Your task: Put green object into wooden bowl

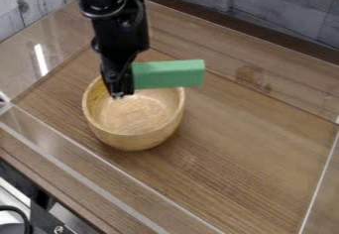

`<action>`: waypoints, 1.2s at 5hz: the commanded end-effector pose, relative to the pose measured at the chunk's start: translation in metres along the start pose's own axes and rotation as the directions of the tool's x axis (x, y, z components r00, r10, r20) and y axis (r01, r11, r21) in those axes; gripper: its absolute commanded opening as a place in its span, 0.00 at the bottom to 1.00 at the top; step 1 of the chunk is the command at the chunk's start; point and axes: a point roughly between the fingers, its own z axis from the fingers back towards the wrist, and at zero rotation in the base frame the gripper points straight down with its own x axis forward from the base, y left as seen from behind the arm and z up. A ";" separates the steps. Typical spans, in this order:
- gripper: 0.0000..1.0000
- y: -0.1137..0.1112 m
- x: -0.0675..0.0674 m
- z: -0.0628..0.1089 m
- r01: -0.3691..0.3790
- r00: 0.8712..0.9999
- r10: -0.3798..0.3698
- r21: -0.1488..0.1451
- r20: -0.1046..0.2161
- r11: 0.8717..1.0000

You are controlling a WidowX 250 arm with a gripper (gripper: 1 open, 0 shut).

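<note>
Wood-grain bench (pixel 252 169) enclosed by low clear acrylic walls (pixel 159 193); grey brick-pattern wall behind. Black robot arm descends from top left, pointing nearly straight down. Wooden bowl (pixel 133 117) sits left of centre on the bench. Gripper (pixel 122 84) clamped on the left end of the green object (pixel 169 74), held roughly level above the bowl's rear rim, its right end overhanging past the rim.

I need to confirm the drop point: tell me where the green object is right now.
The green object is held at its left end by the gripper, raised level above the back rim of the wooden bowl, left of centre in the camera view.
</note>
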 end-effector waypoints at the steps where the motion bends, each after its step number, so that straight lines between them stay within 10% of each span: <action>1: 0.00 0.001 0.003 0.006 -0.019 1.000 0.017 0.061 0.026 0.998; 6: 0.00 0.009 -0.012 0.016 -0.225 0.974 0.222 0.106 0.039 0.969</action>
